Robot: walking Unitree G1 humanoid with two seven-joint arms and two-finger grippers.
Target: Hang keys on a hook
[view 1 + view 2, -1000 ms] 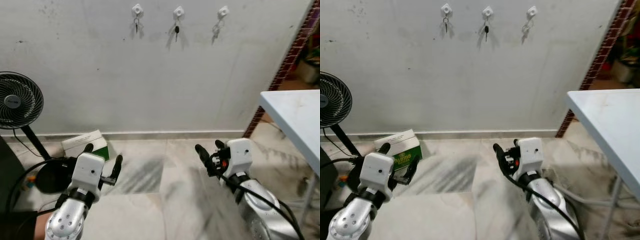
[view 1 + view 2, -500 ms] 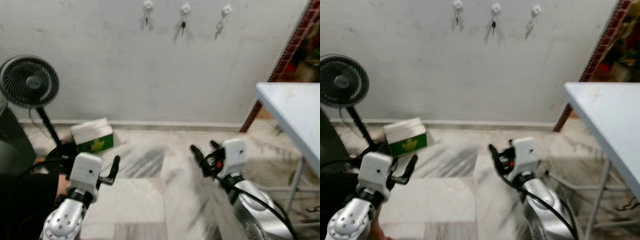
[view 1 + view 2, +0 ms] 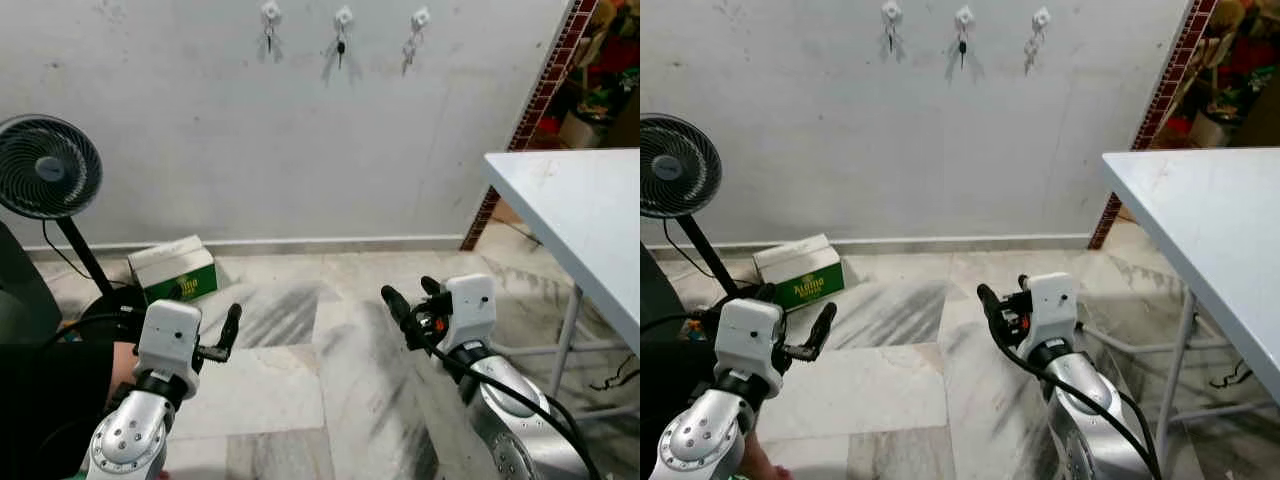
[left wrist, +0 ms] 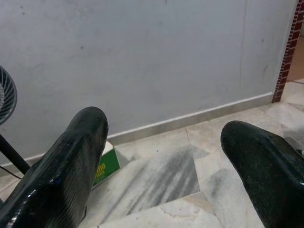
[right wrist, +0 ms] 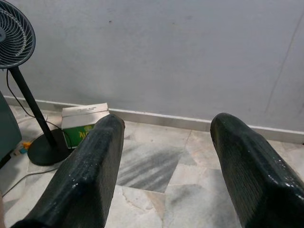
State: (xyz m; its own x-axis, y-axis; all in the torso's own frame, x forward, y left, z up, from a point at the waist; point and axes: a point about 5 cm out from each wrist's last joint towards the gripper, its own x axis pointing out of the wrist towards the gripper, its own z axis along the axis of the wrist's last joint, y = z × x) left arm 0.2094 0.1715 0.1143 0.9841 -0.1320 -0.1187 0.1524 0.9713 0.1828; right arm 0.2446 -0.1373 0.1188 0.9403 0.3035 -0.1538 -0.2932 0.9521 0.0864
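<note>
Nearest the camera, the left gripper (image 3: 205,320) and the right gripper (image 3: 410,308) are held out low over the pale marbled floor tiles (image 3: 290,390), each with its two long black fingers spread wide and nothing between them — the wrist views show open floor and wall through both gaps. Beyond the left gripper a white and green cardboard box (image 3: 172,271) lies on the floor just beside the round base of a black standing fan (image 3: 45,168), and at the right a white rectangular table (image 3: 585,220) reaches in on thin metal legs. Farther back stands the grey plastered wall (image 3: 300,130), and high on it a row of three small white wall hooks (image 3: 343,16), each with keys hanging from it: a set on the left hook (image 3: 268,38), a dark-headed key on the middle hook (image 3: 340,48) and a pale bunch on the right hook (image 3: 409,48). Compared with half a second ago the whole scene has slid leftward and sharpened — the camera has turned, so more of the table and the brick-red pillar (image 3: 530,110) beside it is in sight; the grippers keep the same open pose.
</note>
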